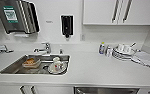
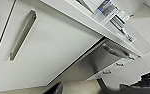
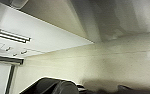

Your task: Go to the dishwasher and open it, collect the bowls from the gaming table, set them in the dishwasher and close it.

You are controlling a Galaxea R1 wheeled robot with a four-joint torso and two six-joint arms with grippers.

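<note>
Steel-fronted dishwasher (image 1: pixel 106 90) peeks beneath the white bench (image 1: pixel 96 70), beside a steel sink (image 1: pixel 13 67) holding dishes. Both arms hang low by white cabinet doors (image 2: pixel 53 47); whether either end effector is open, I cannot tell.

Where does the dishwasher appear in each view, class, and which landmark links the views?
Head view: the dishwasher lies at the bottom edge, under the white countertop, right of the sink.
Left wrist view: its grey front with a bar handle sits under the countertop's edge.
Right wrist view: I cannot make it out.
Shared landmark: the white countertop.
</note>
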